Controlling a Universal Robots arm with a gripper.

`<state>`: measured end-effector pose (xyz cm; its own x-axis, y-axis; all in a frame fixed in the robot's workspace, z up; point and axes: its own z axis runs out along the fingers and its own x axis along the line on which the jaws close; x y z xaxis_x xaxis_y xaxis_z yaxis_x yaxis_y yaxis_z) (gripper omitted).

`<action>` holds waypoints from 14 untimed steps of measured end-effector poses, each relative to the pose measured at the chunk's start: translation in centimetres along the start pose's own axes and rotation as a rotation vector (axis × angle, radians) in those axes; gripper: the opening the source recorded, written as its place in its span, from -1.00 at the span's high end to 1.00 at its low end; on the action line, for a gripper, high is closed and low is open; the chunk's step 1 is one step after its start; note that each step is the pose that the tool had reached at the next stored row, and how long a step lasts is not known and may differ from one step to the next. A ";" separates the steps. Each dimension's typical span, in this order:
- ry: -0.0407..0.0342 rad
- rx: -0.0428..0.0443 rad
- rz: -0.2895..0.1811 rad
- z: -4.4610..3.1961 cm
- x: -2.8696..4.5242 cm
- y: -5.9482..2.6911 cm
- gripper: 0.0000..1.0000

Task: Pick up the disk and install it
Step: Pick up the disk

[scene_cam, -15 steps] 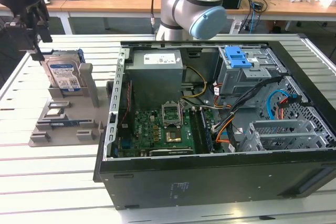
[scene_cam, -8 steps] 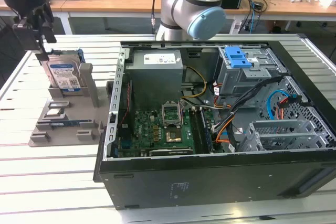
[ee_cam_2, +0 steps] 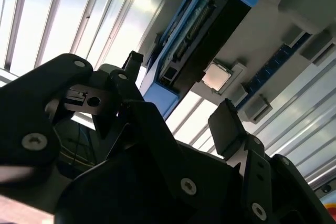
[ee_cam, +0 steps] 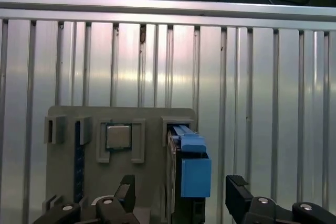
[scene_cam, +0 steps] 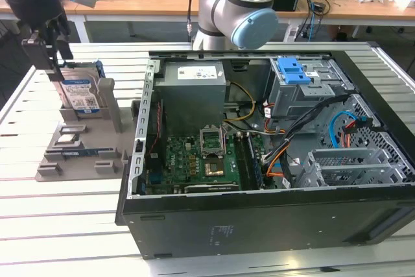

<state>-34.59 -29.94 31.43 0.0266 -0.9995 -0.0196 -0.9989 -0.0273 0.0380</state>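
The disk (scene_cam: 82, 93) stands on edge in a grey holder (scene_cam: 107, 105) at the exterior view's left, its white-and-blue label facing out and blue rails on its sides. My gripper (scene_cam: 53, 69) hangs open just above the disk's upper end, touching nothing. In the first wrist view the disk's (ee_cam: 192, 172) blue rail lies in line with the gap between my two black fingertips (ee_cam: 237, 191). The second wrist view shows the disk (ee_cam_2: 206, 35) edge-on beyond the open gripper (ee_cam_2: 179, 94).
An open computer case (scene_cam: 259, 225) fills the exterior view's right, with a motherboard (scene_cam: 194, 160), a grey power-supply box (scene_cam: 193, 95) and a drive bay with a blue latch (scene_cam: 292, 69). The holder also carries a processor chip (ee_cam: 118, 136). The slatted metal table (scene_cam: 65, 212) lies all around.
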 end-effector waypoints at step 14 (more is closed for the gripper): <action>0.0000 0.0000 0.000 0.42 0.01 -0.02 -0.56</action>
<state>-34.59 -29.94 31.01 0.0266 -0.9995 -0.0196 -0.9989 -0.0273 0.0381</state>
